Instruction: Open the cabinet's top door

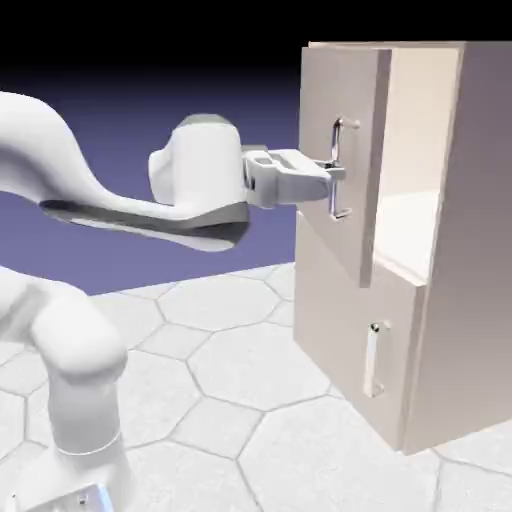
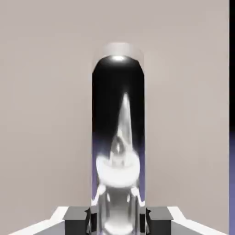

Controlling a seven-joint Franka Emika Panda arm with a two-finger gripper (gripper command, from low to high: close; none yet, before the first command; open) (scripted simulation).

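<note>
The beige cabinet (image 1: 450,250) stands at the right of the exterior view. Its top door (image 1: 345,100) stands ajar, swung out from the cabinet front so that a lit gap into the inside shows beside it. My gripper (image 1: 338,173) is shut on the top door's vertical silver handle (image 1: 341,130), at about its middle. In the hand view the shiny handle (image 2: 118,137) fills the centre between my two grey fingertips (image 2: 75,218), with the flat door panel (image 2: 46,114) behind it. The shorter lower door (image 1: 345,330) is closed.
The lower door's small silver handle (image 1: 374,360) sits below my hand. The hexagon-patterned floor (image 1: 230,400) spreads in front of the cabinet. My arm's base (image 1: 70,400) rises at the lower left.
</note>
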